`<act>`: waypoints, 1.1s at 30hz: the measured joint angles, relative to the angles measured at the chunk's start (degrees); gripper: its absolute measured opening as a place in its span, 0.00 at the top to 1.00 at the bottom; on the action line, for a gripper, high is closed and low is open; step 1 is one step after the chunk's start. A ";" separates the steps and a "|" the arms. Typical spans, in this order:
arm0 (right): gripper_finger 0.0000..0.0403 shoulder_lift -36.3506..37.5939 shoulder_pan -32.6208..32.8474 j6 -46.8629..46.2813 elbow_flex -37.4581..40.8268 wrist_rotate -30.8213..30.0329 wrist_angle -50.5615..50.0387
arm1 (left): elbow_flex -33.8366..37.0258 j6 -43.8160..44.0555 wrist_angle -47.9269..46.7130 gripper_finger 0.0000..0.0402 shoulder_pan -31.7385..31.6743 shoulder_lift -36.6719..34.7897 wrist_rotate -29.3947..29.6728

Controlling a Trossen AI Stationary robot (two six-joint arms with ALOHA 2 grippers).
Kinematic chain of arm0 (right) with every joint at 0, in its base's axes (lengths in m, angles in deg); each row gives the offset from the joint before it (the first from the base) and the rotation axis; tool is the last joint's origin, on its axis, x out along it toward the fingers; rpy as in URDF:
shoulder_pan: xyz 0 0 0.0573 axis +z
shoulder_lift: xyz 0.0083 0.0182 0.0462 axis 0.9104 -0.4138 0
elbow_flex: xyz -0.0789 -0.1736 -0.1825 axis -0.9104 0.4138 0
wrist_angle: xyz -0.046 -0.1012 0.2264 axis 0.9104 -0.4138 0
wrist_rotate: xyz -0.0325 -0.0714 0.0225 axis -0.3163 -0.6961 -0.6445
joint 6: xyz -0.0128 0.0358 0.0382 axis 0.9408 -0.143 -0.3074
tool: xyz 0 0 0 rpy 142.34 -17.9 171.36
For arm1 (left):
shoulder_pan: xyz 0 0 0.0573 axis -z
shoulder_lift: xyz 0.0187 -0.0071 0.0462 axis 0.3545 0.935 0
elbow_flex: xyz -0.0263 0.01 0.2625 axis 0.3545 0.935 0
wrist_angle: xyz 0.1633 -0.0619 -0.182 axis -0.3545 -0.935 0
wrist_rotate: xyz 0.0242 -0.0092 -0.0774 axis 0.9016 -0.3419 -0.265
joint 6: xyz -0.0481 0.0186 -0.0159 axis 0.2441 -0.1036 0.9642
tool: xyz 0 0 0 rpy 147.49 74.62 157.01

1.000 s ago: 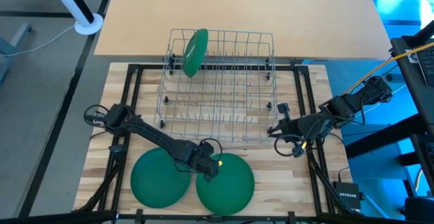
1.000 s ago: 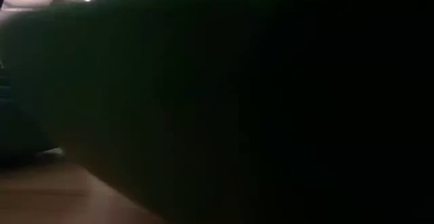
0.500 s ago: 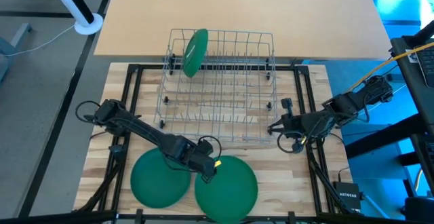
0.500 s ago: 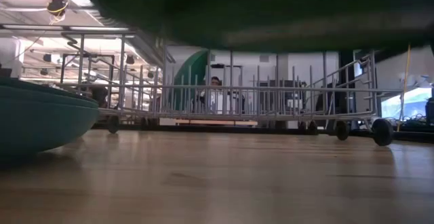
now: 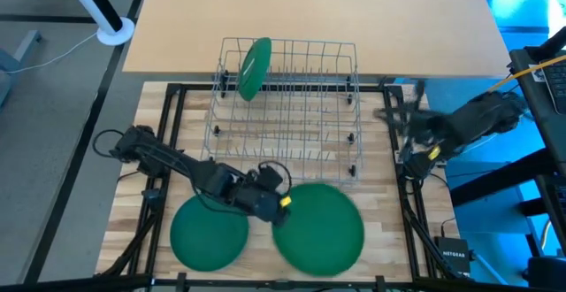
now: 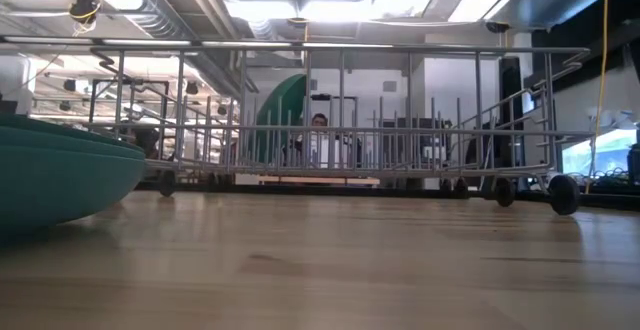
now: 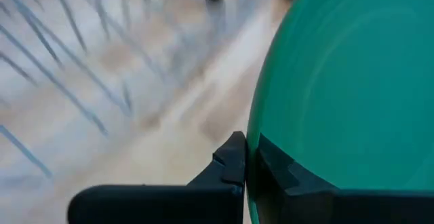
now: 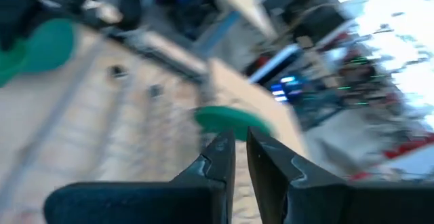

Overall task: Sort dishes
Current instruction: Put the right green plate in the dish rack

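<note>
My left gripper (image 5: pixel 281 205) is shut on a dark green plate (image 5: pixel 320 228), which hangs above the near part of the table. A second green plate (image 5: pixel 208 233) lies flat on the table to its left, and shows teal in the low view (image 6: pixel 60 175). Another plate (image 5: pixel 255 66) stands on edge between the wires at the far left of the wire rack (image 5: pixel 287 106). My right gripper (image 8: pixel 241 153) is high at the table's right side (image 5: pixel 398 113), beside the rack. It is slightly open, with nothing between its fingers. My left gripper pinches the plate's rim (image 7: pixel 252 149) at the plate's left edge, one finger (image 7: pixel 230 163) on one face and the other finger (image 7: pixel 288 180) on the other face. The fingers come from the table's left, slanting down. The plate is lifted clear of the table.
Black frame rails (image 5: pixel 172 133) run along the wooden table's left and right sides. A pale tabletop (image 5: pixel 318 18) lies beyond the rack. In the low view a person (image 6: pixel 318 122) sits far behind the rack.
My left gripper has risen and gone a little toward the table's right edge, lifting the plate off the table; the plate has cleared upward out of the low view. My right gripper has risen and swung toward the far right, away from the rack's near corner.
</note>
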 joint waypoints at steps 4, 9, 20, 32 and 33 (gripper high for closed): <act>0.89 0.04 0.00 5.44 -5.95 -5.48 0.32 | -2.87 -3.60 0.13 1.00 -1.78 -0.66 12.66; 0.89 0.37 0.01 9.69 -11.30 -7.13 0.37 | -4.27 -10.63 4.02 1.00 -5.64 -0.67 30.17; 0.89 2.18 0.00 14.13 -13.73 -7.28 -0.60 | -4.36 -60.40 55.60 1.00 -16.32 7.28 61.22; 0.89 2.20 0.01 20.39 -13.71 -7.31 -3.28 | -4.33 -69.47 70.00 1.00 -24.99 18.12 61.92; 0.89 2.20 0.00 21.40 -13.71 -7.40 -3.25 | -4.33 -69.38 69.84 1.00 -25.64 18.13 61.90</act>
